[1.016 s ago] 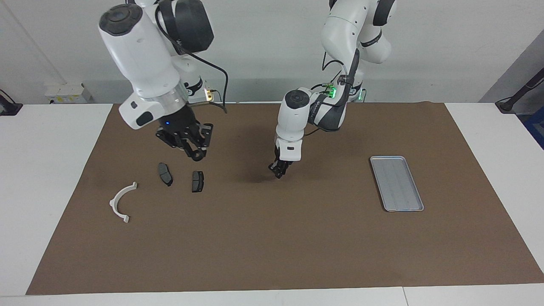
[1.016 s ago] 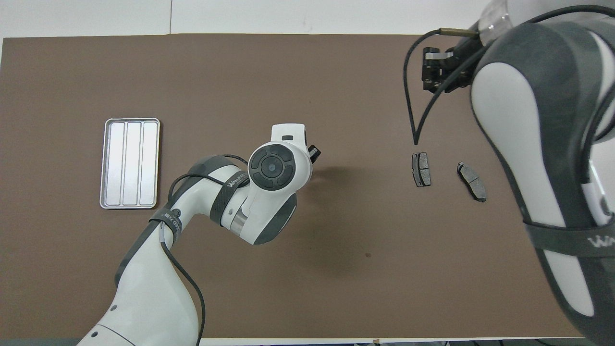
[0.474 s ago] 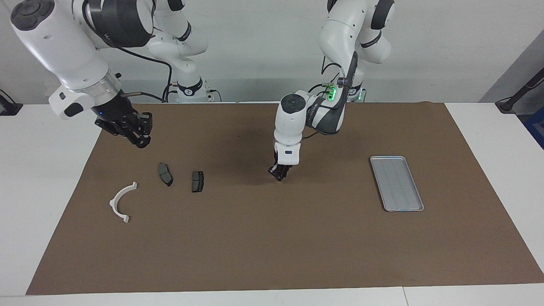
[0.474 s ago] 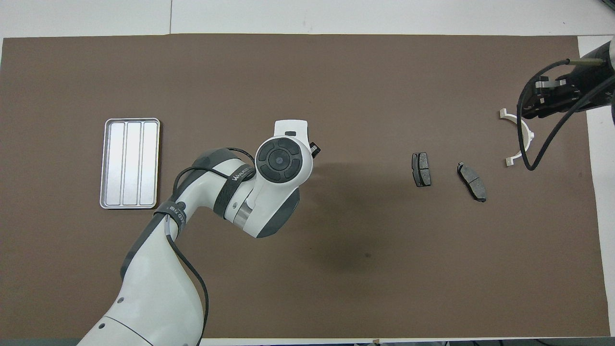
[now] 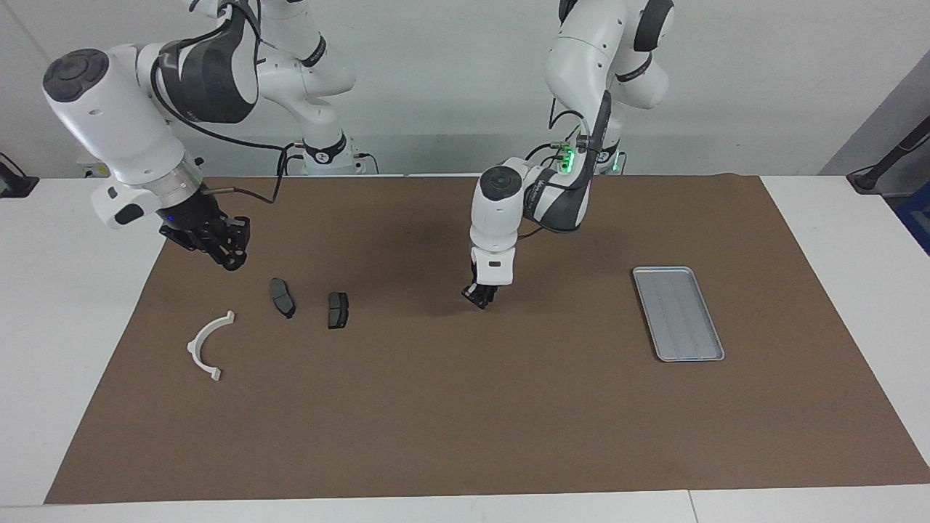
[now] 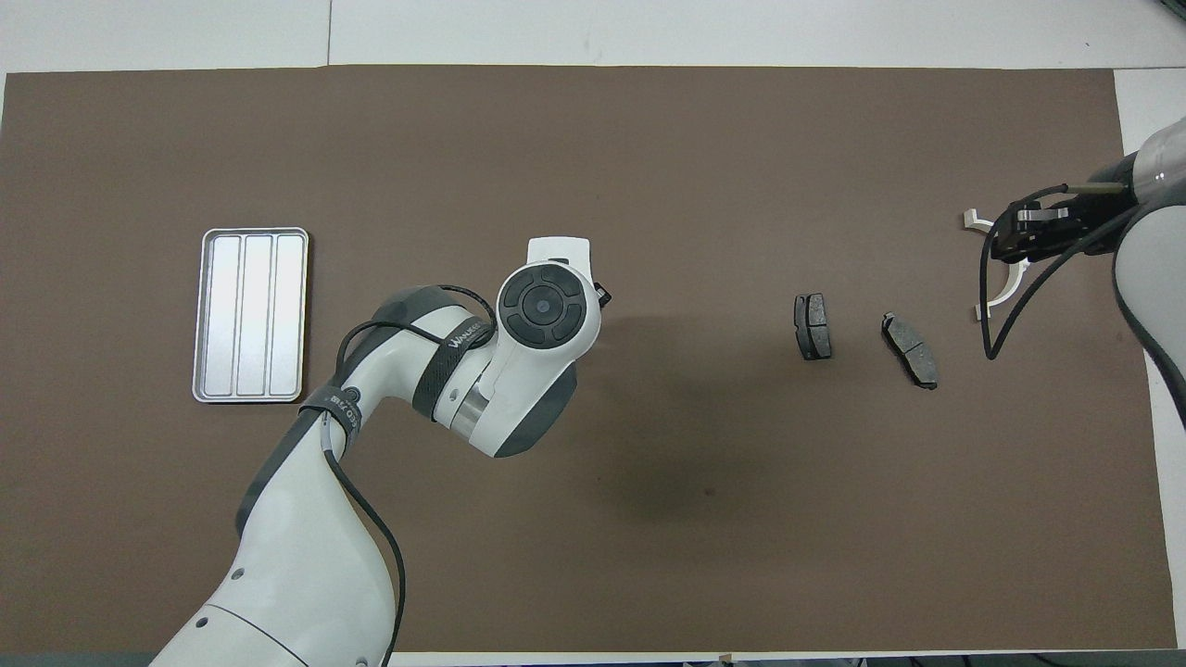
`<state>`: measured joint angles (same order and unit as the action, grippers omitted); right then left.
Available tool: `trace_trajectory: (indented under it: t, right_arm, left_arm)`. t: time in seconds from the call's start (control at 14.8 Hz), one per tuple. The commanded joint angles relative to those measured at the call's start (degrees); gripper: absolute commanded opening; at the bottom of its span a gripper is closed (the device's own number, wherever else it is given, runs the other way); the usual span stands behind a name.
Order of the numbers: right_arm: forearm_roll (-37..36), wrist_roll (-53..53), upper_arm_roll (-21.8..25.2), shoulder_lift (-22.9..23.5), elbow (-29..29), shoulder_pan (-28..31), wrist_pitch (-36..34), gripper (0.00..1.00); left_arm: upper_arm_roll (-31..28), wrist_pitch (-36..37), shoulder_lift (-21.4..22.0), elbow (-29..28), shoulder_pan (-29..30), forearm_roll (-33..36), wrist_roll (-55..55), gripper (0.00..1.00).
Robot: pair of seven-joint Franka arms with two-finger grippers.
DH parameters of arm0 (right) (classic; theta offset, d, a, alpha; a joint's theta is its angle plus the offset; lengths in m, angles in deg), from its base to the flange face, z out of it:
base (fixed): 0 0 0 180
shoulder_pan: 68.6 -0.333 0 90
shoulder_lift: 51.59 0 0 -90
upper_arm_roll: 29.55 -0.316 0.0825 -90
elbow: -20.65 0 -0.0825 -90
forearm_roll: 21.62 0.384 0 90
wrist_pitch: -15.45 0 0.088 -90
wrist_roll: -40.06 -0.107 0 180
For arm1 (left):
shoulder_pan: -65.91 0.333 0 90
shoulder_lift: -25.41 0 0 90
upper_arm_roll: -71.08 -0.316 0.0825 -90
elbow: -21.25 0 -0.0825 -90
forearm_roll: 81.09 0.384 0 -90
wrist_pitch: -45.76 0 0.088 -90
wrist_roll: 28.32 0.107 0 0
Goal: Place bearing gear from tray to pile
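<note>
The silver tray (image 5: 678, 312) (image 6: 250, 315) lies bare at the left arm's end of the mat. No bearing gear shows in either view. The pile sits toward the right arm's end: a white half-ring bracket (image 5: 207, 345) (image 6: 1008, 280) and two dark brake pads (image 5: 282, 297) (image 5: 338, 309) (image 6: 813, 326) (image 6: 910, 349). My left gripper (image 5: 481, 296) (image 6: 603, 296) hangs low over the middle of the mat, fingertips slightly apart; its own wrist hides whatever they may pinch. My right gripper (image 5: 229, 256) (image 6: 1013, 243) is raised over the mat's edge by the bracket.
A brown mat (image 5: 465, 407) covers most of the white table (image 5: 65, 327). The right arm's cable (image 6: 1001, 315) loops over the bracket in the overhead view. Wide bare mat separates the tray from the pile.
The right arm has swung away from above the brake pads to the mat's edge near the bracket. The left gripper has barely shifted, still low over the mat's middle.
</note>
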<state>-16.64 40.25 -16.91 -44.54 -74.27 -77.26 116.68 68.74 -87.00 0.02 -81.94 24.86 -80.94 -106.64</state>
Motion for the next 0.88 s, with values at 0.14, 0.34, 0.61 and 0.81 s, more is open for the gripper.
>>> trace_trajectory:
  t: [0.14,0.34,0.61,0.81]
  right_arm:
    - [-2.43,2.97,-1.83,-2.31,-9.39,2.85,8.79,0.00]
    - [-2.52,4.28,-1.83,-1.61,-12.12,3.03,13.80,0.00]
    - [-3.05,4.47,-1.83,0.67,-13.18,3.56,16.71,0.00]
    - [-3.05,4.38,-2.97,3.21,-13.09,4.78,19.43,0.00]
  left_arm:
    - [-0.74,1.27,-2.12,0.80,-1.04,2.13,-0.95,0.04]
    - [-0.74,1.19,-2.12,0.80,-1.04,2.13,-0.95,0.17]
    - [-0.74,3.46,-2.03,1.41,-0.78,3.88,-0.77,1.00]
    - [-0.83,9.96,-0.98,4.40,0.97,5.03,-0.33,1.00]
